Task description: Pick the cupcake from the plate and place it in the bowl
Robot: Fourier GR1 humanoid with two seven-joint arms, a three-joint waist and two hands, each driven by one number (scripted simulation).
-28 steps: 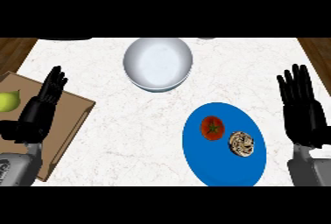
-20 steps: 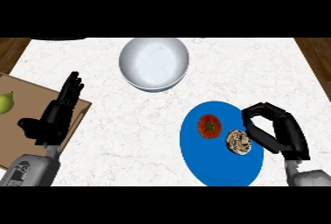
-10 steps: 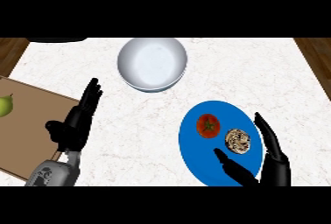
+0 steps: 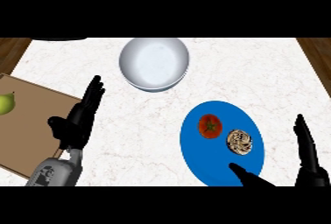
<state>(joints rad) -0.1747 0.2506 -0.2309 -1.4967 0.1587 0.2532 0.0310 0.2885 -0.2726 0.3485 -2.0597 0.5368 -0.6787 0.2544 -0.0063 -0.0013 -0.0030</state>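
The cupcake (image 4: 241, 141), brownish with a swirled top, lies on the right half of the blue plate (image 4: 197, 153). A white bowl (image 4: 155, 62) stands at the far middle of the counter. My right hand (image 4: 307, 155) is open at the lower right, its fingers straight just right of the plate and its thumb (image 4: 249, 176) lying over the plate's near edge; the cupcake sits between them, untouched. My left hand (image 4: 81, 118) is open at the left, fingers up, resting.
A red tomato (image 4: 209, 125) lies on the plate just left of the cupcake. A wooden cutting board (image 4: 26, 131) at the left edge carries a green pear (image 4: 5, 103). Dark wood borders the marble counter at both sides.
The right hand has drawn lower and to the right, spreading wider around the plate's near side. The left hand has shifted slightly right, and the whole view has shifted a little.
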